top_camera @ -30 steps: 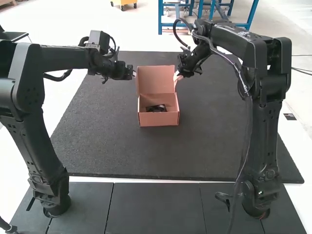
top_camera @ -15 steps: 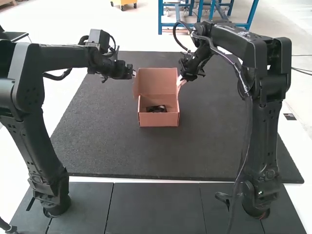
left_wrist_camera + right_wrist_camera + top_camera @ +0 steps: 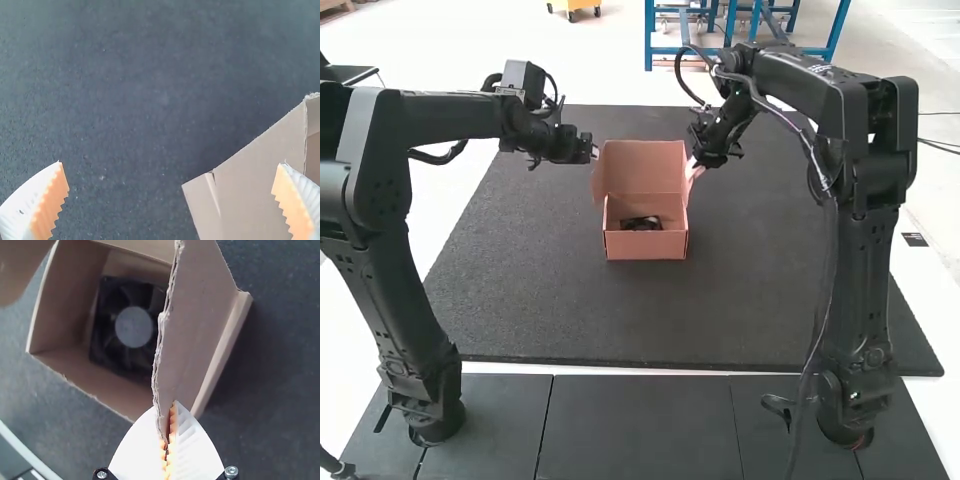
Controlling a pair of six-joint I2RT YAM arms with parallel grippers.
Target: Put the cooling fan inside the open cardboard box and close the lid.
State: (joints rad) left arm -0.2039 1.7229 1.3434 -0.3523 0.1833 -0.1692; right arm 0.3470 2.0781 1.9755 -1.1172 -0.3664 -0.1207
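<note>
high view, item count: two arms, left arm (image 3: 430, 112) and right arm (image 3: 840, 100); two grippers; one cardboard box (image 3: 645, 243); one fan (image 3: 642, 222); one black mat (image 3: 520, 280); box stands upright near the middle of the mat, top open; its lid (image 3: 642, 167) rises from the rear wall, roughly upright; fan lies inside the box, on the bottom, dark against the cardboard; left gripper (image 3: 582, 148) hangs just beside the lid's upper left corner; right gripper (image 3: 700, 160) sits at the lid's upper right corner, on a side flap (image 3: 692, 178) that juts forward.

left wrist view adds: two white ribbed fingers (image 3: 42, 200) with orange pads, spread wide, nothing held; one slanted cardboard panel (image 3: 250, 190) lies between them, close to one finger, mat beneath; whether finger and cardboard touch cannot be told.

right wrist view adds: right gripper's fingers (image 3: 192, 435) pressed together on the torn edge of the flap, which stands on edge between them; beyond it the box seen from above; fan flat on the box floor, one pale round hub (image 3: 133, 326) facing up; mat around the box.
</note>
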